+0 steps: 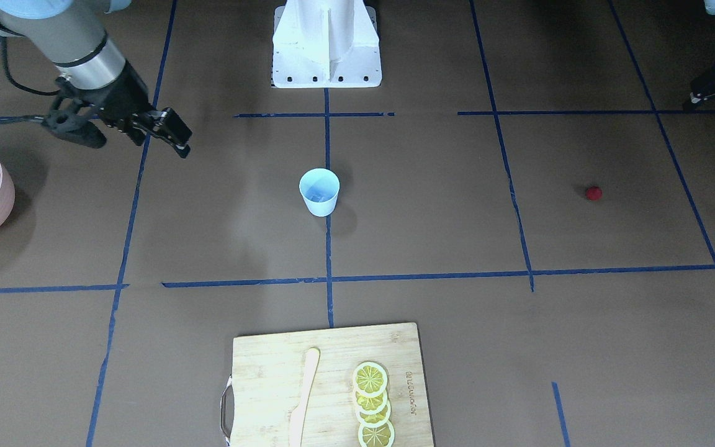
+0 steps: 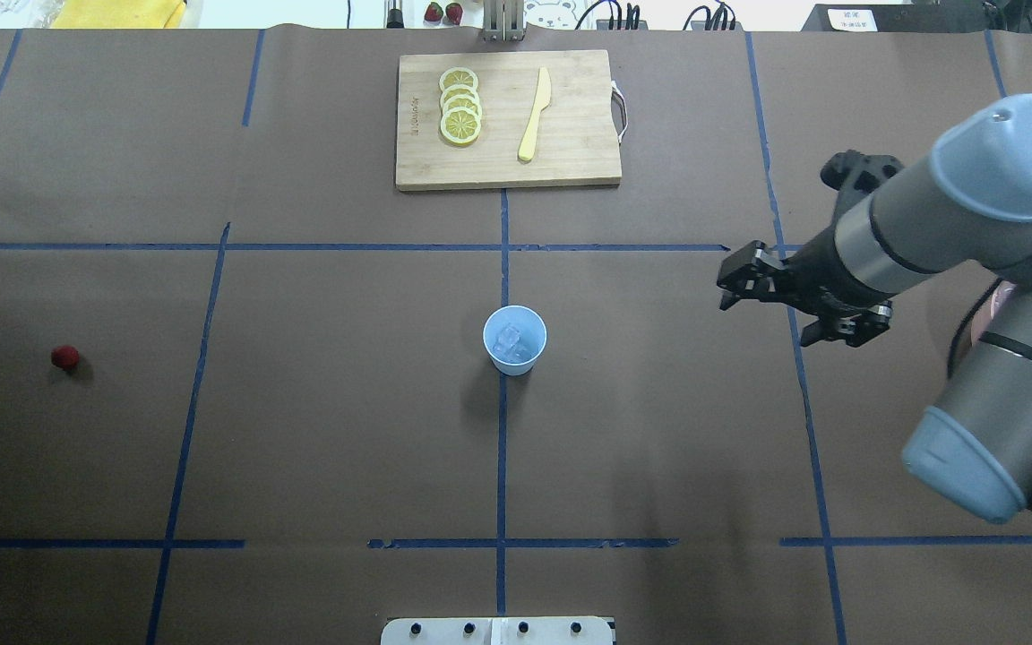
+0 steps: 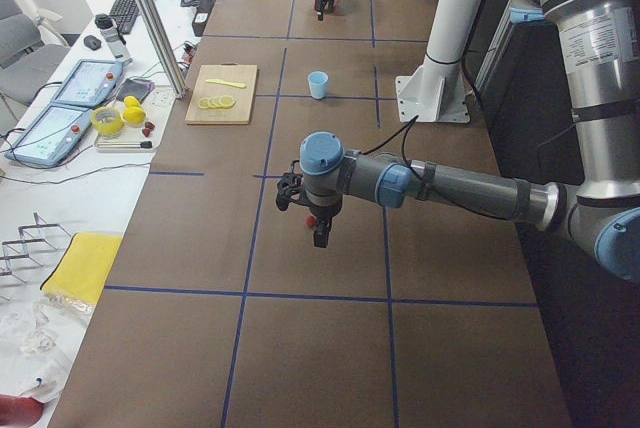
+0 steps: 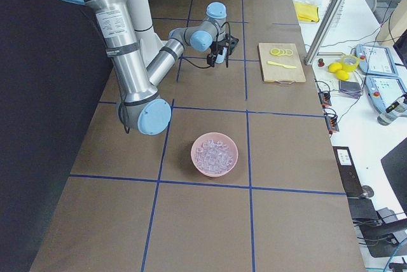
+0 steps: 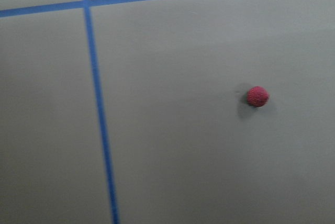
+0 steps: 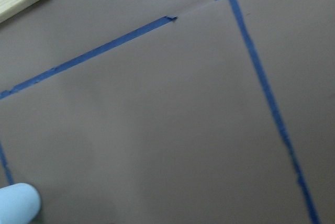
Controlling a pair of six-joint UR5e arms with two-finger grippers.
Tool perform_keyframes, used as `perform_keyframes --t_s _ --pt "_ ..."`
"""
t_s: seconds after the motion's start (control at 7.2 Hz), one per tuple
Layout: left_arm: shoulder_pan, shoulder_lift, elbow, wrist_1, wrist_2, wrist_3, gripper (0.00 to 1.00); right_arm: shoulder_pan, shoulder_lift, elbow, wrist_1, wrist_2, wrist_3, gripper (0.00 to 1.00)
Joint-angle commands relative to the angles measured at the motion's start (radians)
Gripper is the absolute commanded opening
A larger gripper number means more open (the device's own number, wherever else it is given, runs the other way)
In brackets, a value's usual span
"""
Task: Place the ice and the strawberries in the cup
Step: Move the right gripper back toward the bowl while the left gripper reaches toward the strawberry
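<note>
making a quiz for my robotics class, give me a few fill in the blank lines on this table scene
1. The cup already holds some ___.
2. The strawberry lies on the ___, far from the cup.
3. The board carries a knife and ___ lemon slices.
4. The bowl on the robot's right is coloured ___.

Missing words: ice; table; four; pink.

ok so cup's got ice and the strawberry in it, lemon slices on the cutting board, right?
Not quite. The cup holds ice only; the strawberry lies on the table, well apart from the cup, as the overhead exterior view shows. The lemon slices are on the cutting board.
</note>
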Motion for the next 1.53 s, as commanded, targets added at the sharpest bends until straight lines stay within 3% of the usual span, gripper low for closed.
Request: perform_keyframes --t_s 0.0,0.14,0.42,0.83,1.39 --pt "0.231 -0.100 0.045 -0.150 0.177 -0.222 0.99 0.133 -0.153 0.022 0.007 0.040 -0.298 0.99" --pt "0.287 -0.133 0.098 -0.191 0.230 -0.269 0.99 0.211 -0.211 0.022 0.007 0.089 -0.421 0.99" --pt "0.306 -0.217 0.207 -0.254 0.233 -0.385 1.00 0.313 -0.289 0.019 0.007 0.139 -0.604 0.99" --pt "0.352 -0.265 0.388 -0.458 0.318 -0.498 1.00 0.335 -0.323 0.021 0.010 0.146 -0.658 0.99" --pt "0.357 -0.220 0.367 -0.457 0.304 -0.508 0.99 0.335 -0.323 0.022 0.010 0.153 -0.658 0.99"
